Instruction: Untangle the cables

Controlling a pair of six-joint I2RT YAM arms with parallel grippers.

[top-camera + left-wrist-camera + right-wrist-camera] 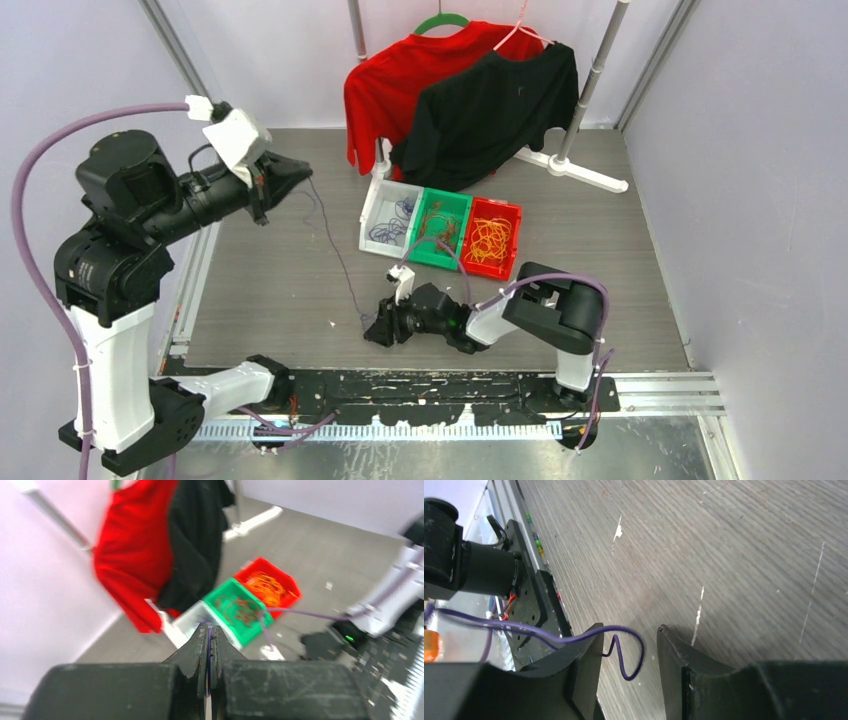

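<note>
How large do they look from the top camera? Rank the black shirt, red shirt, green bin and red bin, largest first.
1. Largest: black shirt.
2. Next: red shirt, though the black one hides part of it, so this order is unsure.
3. Smallest: green bin and red bin, which look alike, so they are not ranked against each other.

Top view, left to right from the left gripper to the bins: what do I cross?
In order: left gripper → purple cable → white bin → green bin → red bin.
</note>
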